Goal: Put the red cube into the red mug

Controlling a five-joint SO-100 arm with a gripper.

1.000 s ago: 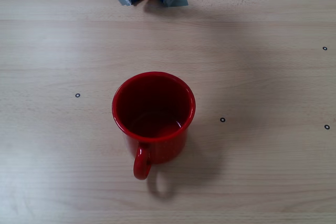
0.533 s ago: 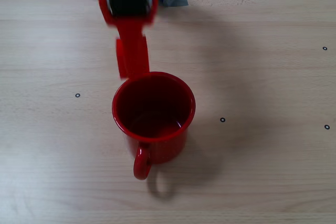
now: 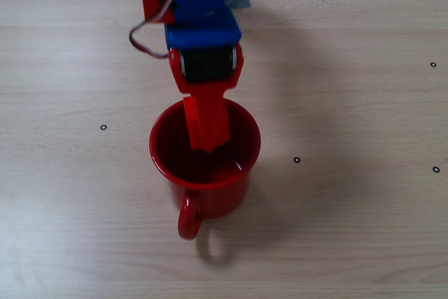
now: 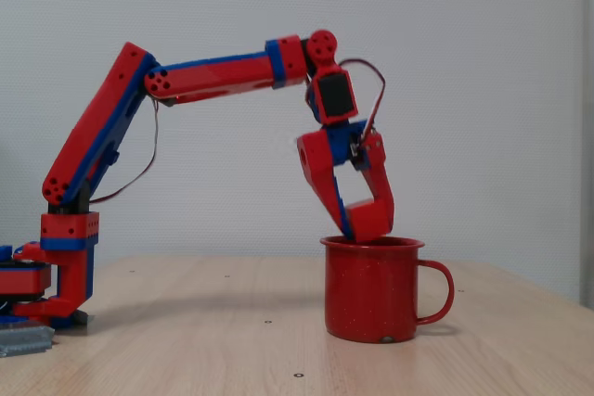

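Inspector A: Nearest, glossy red enamel mug (image 3: 204, 155) upright on pale wooden worktop (image 3: 350, 229), handle toward the overhead camera.

Inspector B: Red-and-blue pincer (image 3: 208, 146) tips dip inside its rim. Spread: about a quarter open. Red cube visible between the tips in the side view.

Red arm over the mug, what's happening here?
The arm has its gripper at the rim of the red mug, fingertips just above or barely inside the opening in both fixed views. The mug stands upright on the wooden table. The red cube can be made out between the fingertips, so the gripper holds it.
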